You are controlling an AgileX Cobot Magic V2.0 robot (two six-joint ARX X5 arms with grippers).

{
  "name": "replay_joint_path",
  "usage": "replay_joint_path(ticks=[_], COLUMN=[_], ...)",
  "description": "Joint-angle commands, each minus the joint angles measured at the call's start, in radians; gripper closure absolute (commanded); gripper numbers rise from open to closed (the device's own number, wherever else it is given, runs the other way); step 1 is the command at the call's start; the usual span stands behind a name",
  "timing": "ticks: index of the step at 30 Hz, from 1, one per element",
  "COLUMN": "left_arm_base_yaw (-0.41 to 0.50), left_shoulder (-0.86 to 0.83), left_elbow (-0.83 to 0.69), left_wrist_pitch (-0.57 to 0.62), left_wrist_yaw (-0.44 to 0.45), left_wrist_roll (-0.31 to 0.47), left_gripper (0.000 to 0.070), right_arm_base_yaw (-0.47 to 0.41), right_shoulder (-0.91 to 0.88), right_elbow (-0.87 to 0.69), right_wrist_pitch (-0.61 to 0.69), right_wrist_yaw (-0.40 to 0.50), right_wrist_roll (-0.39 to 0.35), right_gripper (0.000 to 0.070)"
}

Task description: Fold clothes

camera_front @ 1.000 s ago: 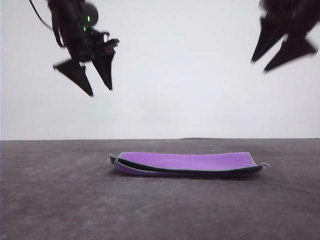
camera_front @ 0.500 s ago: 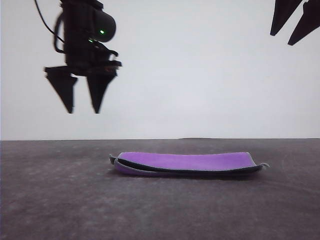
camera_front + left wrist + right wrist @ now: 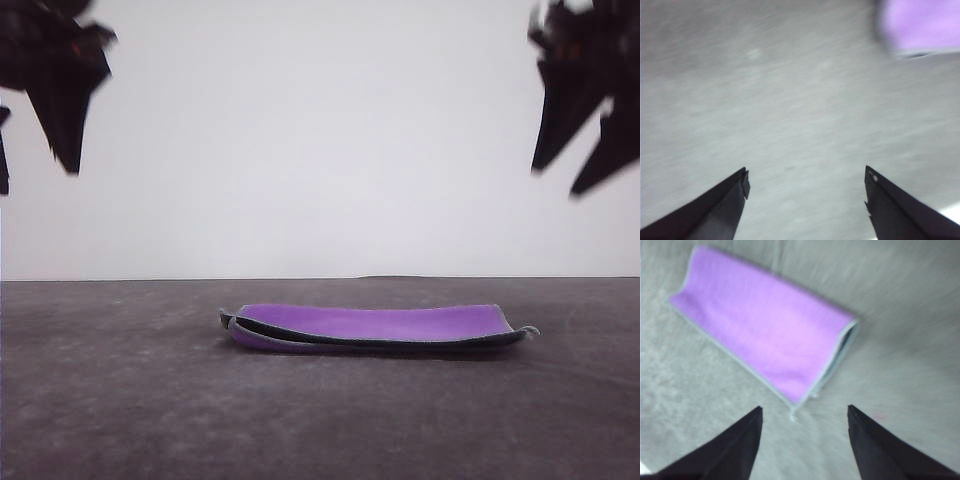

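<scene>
The broad grey matte table (image 3: 120, 400) stretches from the near edge to a pale wall behind, and on it, a little right of centre and toward the far side, lies the small thick rectangular cloth (image 3: 375, 328) — already doubled over, bright purple on the outside, a dark grey inner face showing as a thin line along the open near edge, with a pale stitched border running round it. In the right wrist view the same cloth (image 3: 765, 342) reads as a long folded slab with one short end gaping slightly, a loose corner tab poking out by the table. It looks soft but with some body: padded, light, holding its curve at the fold without collapsing flat, so it should bend readily yet spring open a touch if let go. Its surface appears fleecy, not slick. The best hold is probably a pinch through both layers at a short end, near the corners, where the layers meet. High at the far left hangs the black left gripper (image 3: 805, 180), its two pointed fingers set wide apart above bare table, the cloth's purple corner (image 3: 925, 25) well off to one side. High at the right hangs the black right gripper (image 3: 805, 415), fingers likewise spread with nothing between them — well apart from the cloth below.
</scene>
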Motion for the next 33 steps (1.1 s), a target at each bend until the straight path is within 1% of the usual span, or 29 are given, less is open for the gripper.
replay_joint_path(ticks=[1,3,5,6,11,17,20,23,29,31,33], left_arm_base_yaw=[0.015,0.037,0.054,0.06,0.074,0.073,0.073,0.073,0.073,0.073,0.073], left_shoulder=[-0.032,-0.078,-0.114,-0.127,-0.158,-0.156,-0.156,-0.156,-0.156,-0.156,-0.156], left_elbow=[-0.042,-0.097,-0.141,-0.159,-0.205,-0.206,-0.206,-0.206,-0.206,-0.206,-0.206], left_wrist_pitch=[0.023,0.03,0.036,0.043,0.084,0.155,0.158,0.157,0.158,0.158,0.158], left_wrist_yaw=[0.058,0.096,0.113,0.114,0.121,0.133,0.134,0.134,0.134,0.134,0.134], left_wrist_roll=[0.031,0.039,0.048,0.047,0.043,0.04,0.041,0.04,0.041,0.04,0.04], left_gripper=[0.0253,0.0253,0.0253,0.0253,0.0253,0.0255,0.0254,0.0255,0.0254,0.0254,0.0254], right_arm_base_yaw=[0.003,0.003,0.003,0.003,0.004,0.004,0.005,0.007,0.016,0.022,0.028], right_shoulder=[0.012,0.012,0.012,0.012,0.012,0.033,0.065,0.105,0.19,0.204,0.216], right_elbow=[-0.079,-0.163,-0.226,-0.249,-0.324,-0.334,-0.334,-0.334,-0.334,-0.334,-0.334], right_wrist_pitch=[0.097,0.193,0.274,0.308,0.439,0.568,0.617,0.639,0.687,0.696,0.706], right_wrist_yaw=[-0.041,-0.076,-0.102,-0.109,-0.114,-0.114,-0.124,-0.132,-0.205,-0.205,-0.202], right_wrist_roll=[0.067,0.114,0.16,0.18,0.278,0.356,0.398,0.411,0.433,0.437,0.441], right_gripper=[0.0294,0.0214,0.0147,0.0145,0.0144,0.0146,0.0148,0.0149,0.0152,0.018,0.0229])
